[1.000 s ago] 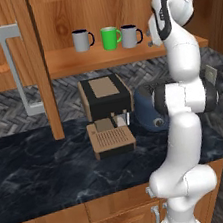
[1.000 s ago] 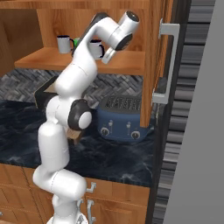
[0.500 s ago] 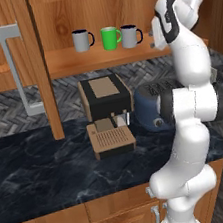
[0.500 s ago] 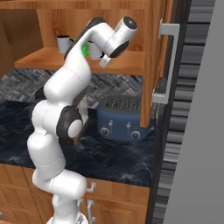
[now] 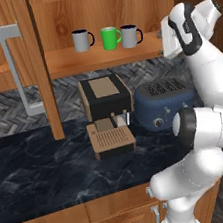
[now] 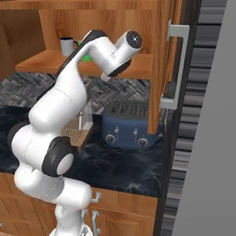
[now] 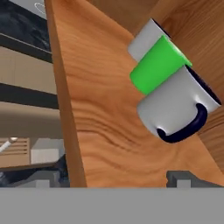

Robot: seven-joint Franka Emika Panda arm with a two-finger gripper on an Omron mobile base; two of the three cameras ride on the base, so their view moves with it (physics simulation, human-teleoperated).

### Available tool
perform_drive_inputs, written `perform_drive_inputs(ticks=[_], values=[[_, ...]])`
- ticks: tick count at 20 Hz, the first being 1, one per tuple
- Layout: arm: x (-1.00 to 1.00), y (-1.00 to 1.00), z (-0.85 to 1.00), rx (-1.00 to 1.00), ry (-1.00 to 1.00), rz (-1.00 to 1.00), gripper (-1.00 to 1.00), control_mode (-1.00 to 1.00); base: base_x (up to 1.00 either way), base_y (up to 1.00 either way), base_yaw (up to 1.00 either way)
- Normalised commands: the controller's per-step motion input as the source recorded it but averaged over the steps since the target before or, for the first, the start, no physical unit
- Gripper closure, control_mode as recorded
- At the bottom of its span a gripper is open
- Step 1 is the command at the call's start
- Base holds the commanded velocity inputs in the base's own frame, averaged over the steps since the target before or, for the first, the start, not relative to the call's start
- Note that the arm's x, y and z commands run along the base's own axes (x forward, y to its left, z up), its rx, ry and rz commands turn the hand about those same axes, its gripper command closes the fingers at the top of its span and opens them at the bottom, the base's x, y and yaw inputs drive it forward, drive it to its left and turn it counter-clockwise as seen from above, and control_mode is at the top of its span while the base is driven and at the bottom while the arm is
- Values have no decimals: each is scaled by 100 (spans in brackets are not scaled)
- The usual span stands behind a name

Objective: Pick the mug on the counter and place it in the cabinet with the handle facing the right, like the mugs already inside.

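Observation:
The mug (image 5: 130, 36), grey with a navy rim and handle, stands upright on the plank shelf of the cabinet (image 5: 101, 60), last on the right in a row of three, its handle to the right. In the hand view the mug (image 7: 177, 109) lies just ahead with the navy loop handle facing the camera. My gripper (image 7: 116, 179) is open, its two tips wide apart at the shelf's front with nothing between them. It hangs off the shelf's right end (image 5: 165, 48), apart from the mug. The counter (image 5: 43, 179) runs dark below.
A bright green mug (image 5: 111, 37) and a grey mug with black handle (image 5: 82, 40) stand left of the mug. A coffee machine (image 5: 107, 114) and blue toaster (image 5: 165, 103) sit under the shelf. Cabinet doors stand open at left (image 5: 16, 72) and right (image 6: 177, 64).
The arm has swung its upper part to the right and the hand has drawn back a little from the shelf. The three mugs have not moved.

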Motion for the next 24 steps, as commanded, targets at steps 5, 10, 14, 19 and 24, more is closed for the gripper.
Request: perform_drive_inputs(ticks=[5,10,14,19,24], values=[[-76,5,-26,0,-10,0,-100,-100,0,0,0],[-67,12,-32,0,0,0,-100,-100,0,0,0],[-46,16,-40,0,1,0,-100,-100,0,0,0],[-23,14,-48,0,5,0,-100,-100,0,0,0],[-11,14,-55,0,5,1,-100,-100,0,0,0]])
